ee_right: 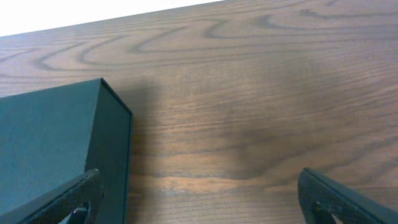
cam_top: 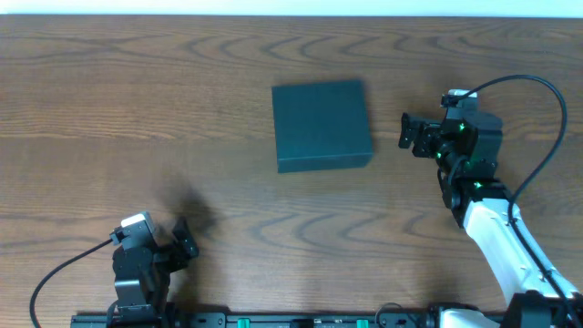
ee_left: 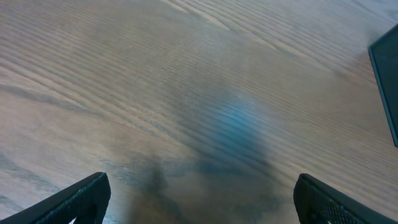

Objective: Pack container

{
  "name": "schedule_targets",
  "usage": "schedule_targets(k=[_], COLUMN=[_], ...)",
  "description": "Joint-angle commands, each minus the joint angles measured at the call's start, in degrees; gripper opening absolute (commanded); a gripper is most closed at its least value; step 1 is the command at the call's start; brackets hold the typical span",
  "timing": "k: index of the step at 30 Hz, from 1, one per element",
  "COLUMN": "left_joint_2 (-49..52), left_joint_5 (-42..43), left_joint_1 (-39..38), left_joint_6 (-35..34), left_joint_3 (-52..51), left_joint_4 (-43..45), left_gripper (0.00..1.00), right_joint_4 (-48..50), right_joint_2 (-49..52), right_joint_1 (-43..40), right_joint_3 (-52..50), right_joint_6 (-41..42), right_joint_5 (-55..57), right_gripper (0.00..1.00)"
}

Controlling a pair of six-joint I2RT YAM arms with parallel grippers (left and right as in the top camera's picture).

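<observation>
Container (cam_top: pixel 322 126) untouched; left end effector (ee_left: pixel 202 190) and right end effector (ee_right: pixel 199 183) gape empty.

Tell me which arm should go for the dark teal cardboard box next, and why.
Right. The right claw stands open just beside the matte dark teal rectangular cardboard box, pointing past its side. The left claw, also open, sits far off near the front edge of the wooden table.

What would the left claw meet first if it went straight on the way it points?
Probably the bare table. The open left claw angles down at the wood, and the container sits off at the view's right edge, outside its line. Depth is unclear.
</observation>
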Motion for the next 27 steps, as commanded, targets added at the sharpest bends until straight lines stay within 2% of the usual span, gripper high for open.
schedule_targets(k=[1, 17, 19, 23, 27], left_joint_2=[-0.5, -0.5, -0.5, -0.5, -0.5], left_joint_5=[0.0, 0.0, 0.0, 0.0, 0.0], left_joint_1=[-0.4, -0.4, -0.4, -0.4, -0.4], left_joint_6=[1.2, 1.2, 1.2, 1.2, 1.2], left_joint_3=[-0.5, -0.5, -0.5, -0.5, -0.5], left_joint_4=[-1.4, -1.4, -1.4, -1.4, -1.4], left_gripper=[0.95, 0.95, 0.95, 0.95, 0.95], right_joint_4=[0.0, -1.7, -6.3, -22.8, -31.8], right_joint_2=[-0.3, -1.8, -6.0, -22.4, -37.8], right_joint_1=[-0.4, 0.0, -0.2, 2.7, 3.0], right_joint_3=[0.5, 0.5, 0.5, 0.5, 0.5], right_joint_6=[-0.2, -0.2, -0.2, -0.2, -1.4], right_joint_5=[0.3, 0.3, 0.4, 0.3, 1.2], right_gripper=[0.99, 0.99, 0.99, 0.99, 0.99])
